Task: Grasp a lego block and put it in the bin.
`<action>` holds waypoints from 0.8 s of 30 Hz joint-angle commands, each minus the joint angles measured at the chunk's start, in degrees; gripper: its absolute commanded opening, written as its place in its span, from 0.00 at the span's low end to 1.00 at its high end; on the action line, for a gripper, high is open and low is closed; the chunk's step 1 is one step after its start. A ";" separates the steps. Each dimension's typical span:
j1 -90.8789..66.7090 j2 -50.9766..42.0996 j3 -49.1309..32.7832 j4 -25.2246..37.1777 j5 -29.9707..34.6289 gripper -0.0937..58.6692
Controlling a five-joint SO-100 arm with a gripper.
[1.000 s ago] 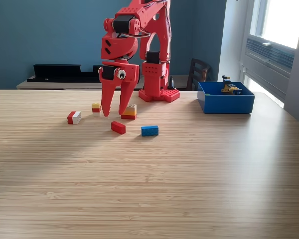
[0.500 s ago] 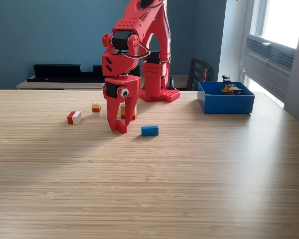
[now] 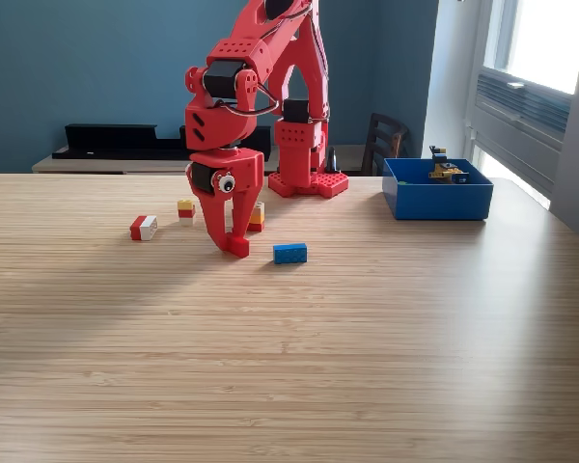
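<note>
In the exterior view my red gripper (image 3: 234,243) points straight down at the table, left of centre. Its fingers have drawn together on a small red lego block (image 3: 238,247) that still rests on the wood. A blue lego block (image 3: 289,253) lies just to the right of the gripper. Behind the gripper, a yellow and orange block (image 3: 258,216) is partly hidden. Further left are a yellow and red block (image 3: 185,207) and a red and white block (image 3: 143,228). The blue bin (image 3: 436,197) stands at the far right, with some yellow and blue pieces (image 3: 446,172) inside.
The arm's red base (image 3: 307,183) is fixed at the table's far edge, between the blocks and the bin. A dark chair back (image 3: 386,143) rises behind the table near the bin. Bare wood stretches across the whole front of the table.
The gripper swung down and slightly right from beside the yellow and orange block onto the red block, and its jaws narrowed from half open to closed around that block.
</note>
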 commanded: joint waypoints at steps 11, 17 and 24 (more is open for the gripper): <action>1.76 1.32 -12.92 10.46 -0.26 0.00; -2.90 1.41 -26.02 21.18 -0.35 0.00; -19.42 1.41 -30.94 29.36 -0.09 0.00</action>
